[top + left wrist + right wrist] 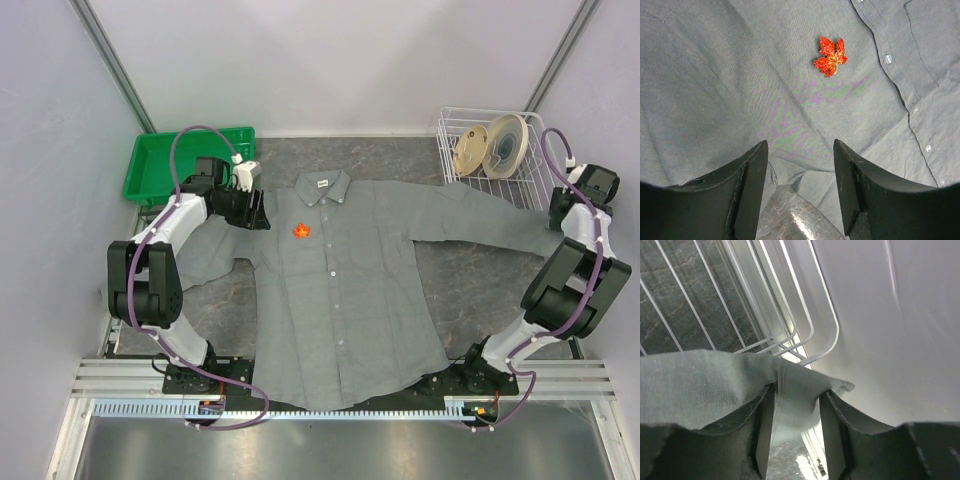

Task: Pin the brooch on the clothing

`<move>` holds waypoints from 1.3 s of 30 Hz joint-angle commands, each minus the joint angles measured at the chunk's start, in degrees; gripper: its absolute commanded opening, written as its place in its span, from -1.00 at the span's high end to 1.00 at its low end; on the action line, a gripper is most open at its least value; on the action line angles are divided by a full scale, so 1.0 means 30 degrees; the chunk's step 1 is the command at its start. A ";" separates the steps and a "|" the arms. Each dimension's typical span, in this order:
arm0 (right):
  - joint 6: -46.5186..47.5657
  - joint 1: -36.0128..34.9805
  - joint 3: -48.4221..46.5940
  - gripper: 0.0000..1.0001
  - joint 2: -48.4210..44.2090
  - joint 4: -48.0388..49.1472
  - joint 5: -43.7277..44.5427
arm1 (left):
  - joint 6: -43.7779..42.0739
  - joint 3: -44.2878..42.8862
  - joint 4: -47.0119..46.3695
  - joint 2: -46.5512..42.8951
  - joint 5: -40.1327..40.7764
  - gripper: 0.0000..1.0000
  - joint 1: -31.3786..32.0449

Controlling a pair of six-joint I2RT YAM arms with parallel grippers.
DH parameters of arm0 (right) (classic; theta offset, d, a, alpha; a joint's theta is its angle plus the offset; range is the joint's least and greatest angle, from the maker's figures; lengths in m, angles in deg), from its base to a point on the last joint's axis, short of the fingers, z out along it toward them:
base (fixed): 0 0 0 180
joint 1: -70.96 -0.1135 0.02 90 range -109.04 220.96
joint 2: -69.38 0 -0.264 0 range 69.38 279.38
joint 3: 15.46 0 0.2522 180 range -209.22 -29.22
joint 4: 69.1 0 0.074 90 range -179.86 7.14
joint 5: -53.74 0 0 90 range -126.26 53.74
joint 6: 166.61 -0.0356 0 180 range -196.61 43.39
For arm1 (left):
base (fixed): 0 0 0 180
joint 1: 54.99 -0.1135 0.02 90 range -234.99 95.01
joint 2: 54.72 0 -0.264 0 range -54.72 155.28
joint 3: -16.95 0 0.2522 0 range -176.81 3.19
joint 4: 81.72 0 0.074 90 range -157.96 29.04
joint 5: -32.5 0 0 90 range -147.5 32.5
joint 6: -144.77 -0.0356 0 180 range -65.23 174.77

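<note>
Basket (525,178) of white wire beside the grey button-up shirt (340,300) is holding two beige discs (490,145); one orange-red leaf-shaped brooch (830,56) is sitting on the shirt's chest. Left gripper (800,150) is gaping above the shirt, right gripper (797,400) gaping astride its cuff (715,385).

The table (470,290) has a dark grey, marbled top. A grey shirt (340,300) lies spread flat across its middle, collar toward the far edge, hem at the near edge, sleeves reaching toward the left and right edges. A green tray (160,168) sits in the far left corner, a white wire basket (522,186) in the far right corner
</note>
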 commanded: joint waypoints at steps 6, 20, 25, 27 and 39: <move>-0.0141 -0.0016 -0.1956 -0.42 -0.0062 -0.0457 -0.0323 | 0.0042 -0.0433 -0.0279 -0.0317 -0.0482 -0.27 -0.0150; -0.0844 -0.4753 -0.4389 -0.96 -0.2259 -0.1631 -0.4104 | 0.0805 -0.0959 -0.0747 -0.2892 -0.1831 -0.85 -0.0824; -0.0931 -0.7162 -0.5034 -0.96 -0.2816 -0.1659 -0.4484 | 0.0424 -0.1400 -0.0103 -0.3773 -0.1538 -0.88 -0.0882; -0.1078 -0.8070 -0.5151 -0.97 -0.2933 -0.1806 -0.4777 | 0.0395 -0.1371 0.0131 -0.4066 -0.1363 -0.97 -0.0882; -0.1839 -1.2817 -0.1058 -0.96 -0.4837 -0.2715 -0.7238 | 0.3057 -0.0201 0.1129 -0.4771 0.1242 -0.99 -0.0912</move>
